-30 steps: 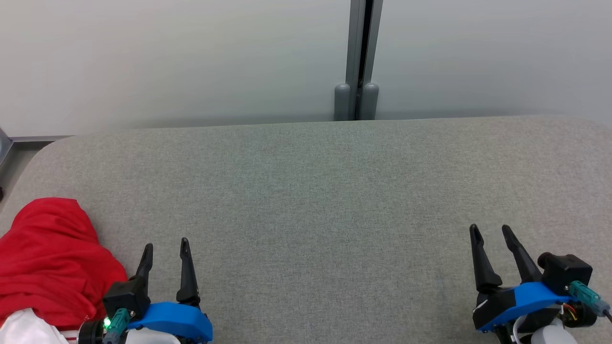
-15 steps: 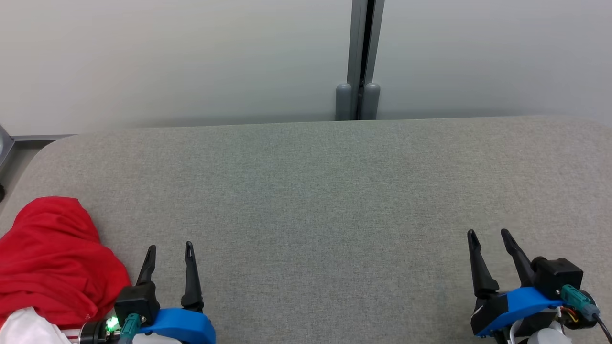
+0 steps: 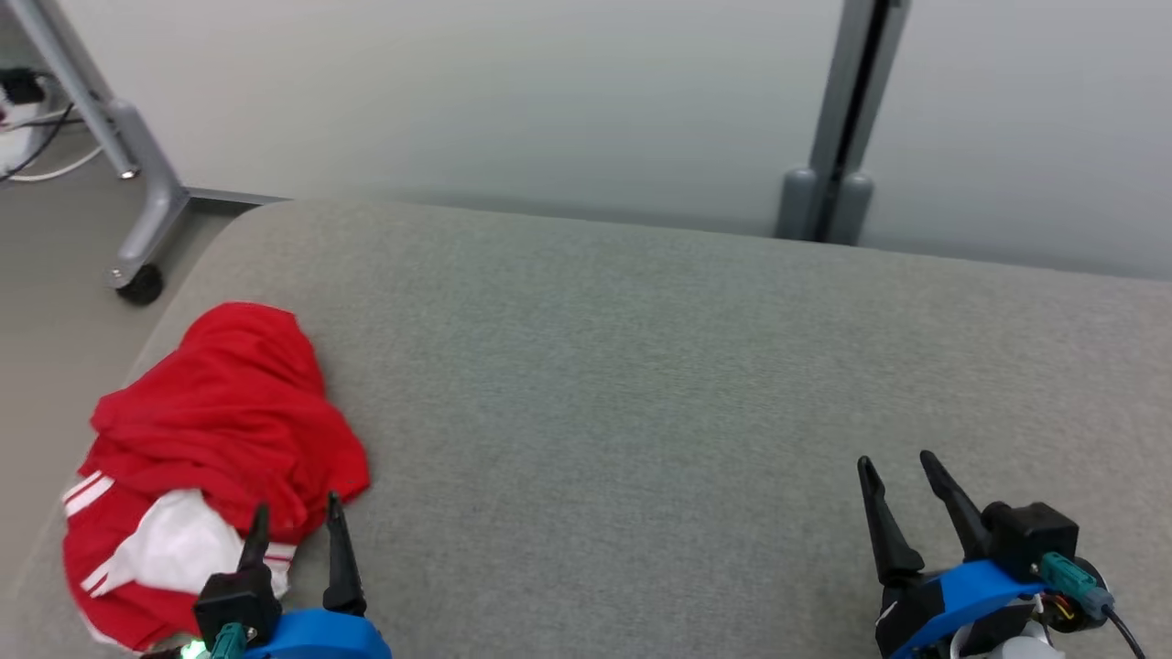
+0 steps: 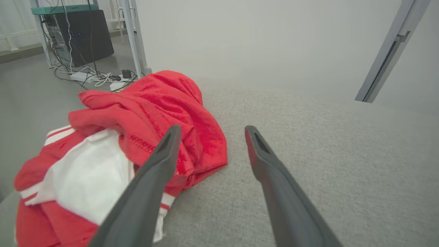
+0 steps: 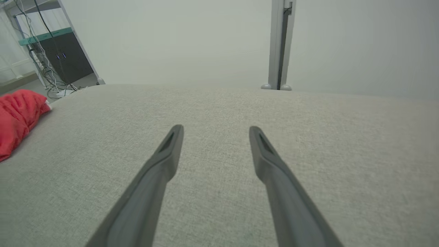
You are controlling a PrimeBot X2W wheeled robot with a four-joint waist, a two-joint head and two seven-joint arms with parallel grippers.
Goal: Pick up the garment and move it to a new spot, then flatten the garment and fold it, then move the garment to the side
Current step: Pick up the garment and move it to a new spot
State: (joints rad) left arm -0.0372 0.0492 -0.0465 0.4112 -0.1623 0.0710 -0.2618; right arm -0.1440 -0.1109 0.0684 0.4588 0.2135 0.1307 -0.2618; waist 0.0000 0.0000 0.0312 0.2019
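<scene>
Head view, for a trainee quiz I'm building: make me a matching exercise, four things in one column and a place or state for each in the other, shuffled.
Things:
1. garment
2. left claw
3. right claw
4. caster wheel

Places or states:
A. open, over bare grey surface at the lower right
B. on the floor, upper left
C. crumpled, red and white, at the surface's left end
D. open, at the garment's edge

Pairs: 1-C, 2-D, 3-A, 4-B
</scene>
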